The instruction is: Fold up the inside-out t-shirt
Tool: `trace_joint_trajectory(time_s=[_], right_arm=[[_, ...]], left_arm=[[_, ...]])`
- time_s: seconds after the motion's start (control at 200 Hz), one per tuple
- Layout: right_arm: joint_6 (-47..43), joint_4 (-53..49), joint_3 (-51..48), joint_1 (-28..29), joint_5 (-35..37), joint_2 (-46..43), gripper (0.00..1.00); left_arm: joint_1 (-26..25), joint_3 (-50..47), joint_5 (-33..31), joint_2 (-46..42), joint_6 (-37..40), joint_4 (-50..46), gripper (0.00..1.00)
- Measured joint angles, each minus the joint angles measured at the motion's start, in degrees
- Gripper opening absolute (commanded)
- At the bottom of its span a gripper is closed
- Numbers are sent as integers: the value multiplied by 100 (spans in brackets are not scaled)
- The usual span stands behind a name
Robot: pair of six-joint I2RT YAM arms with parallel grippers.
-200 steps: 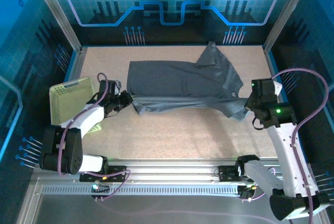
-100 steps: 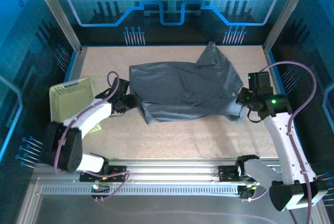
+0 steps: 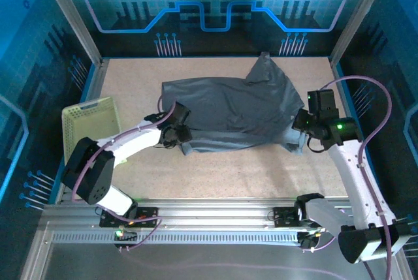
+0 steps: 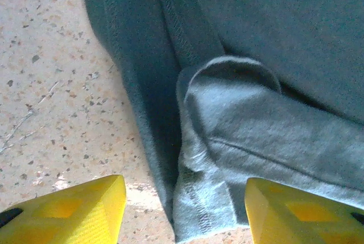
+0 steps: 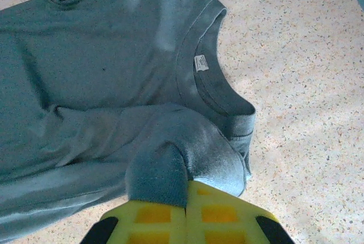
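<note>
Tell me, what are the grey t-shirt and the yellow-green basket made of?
The t-shirt looks like soft knit fabric, maybe cotton jersey. It is matte, wrinkles and drapes, and shows stitched seams and a sewn neck label. The basket looks like stiff plastic mesh, pale yellow-green, with a grid of small holes. Which plastic it is can't be told.

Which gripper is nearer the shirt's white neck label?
Right. The right gripper is clamped on a fold of the t-shirt close by the neck label; the left gripper stands open at the opposite hem end.
</note>
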Motion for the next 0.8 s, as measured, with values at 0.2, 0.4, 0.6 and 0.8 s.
trace_joint_trajectory(time_s=[0.2, 0.4, 0.6, 0.8], right_arm=[[-24, 11, -133, 0, -2, -39, 0], [-42, 13, -133, 0, 2, -42, 0], [-42, 13, -133, 0, 24, -39, 0], [-39, -39, -114, -15, 184, -39, 0]], left_arm=[[-7, 249, -48, 264, -11, 103, 47], [-7, 249, -66, 468, -20, 160, 35], [-7, 249, -85, 514, -11, 203, 18], [-4, 184, -101, 452, -7, 260, 0]])
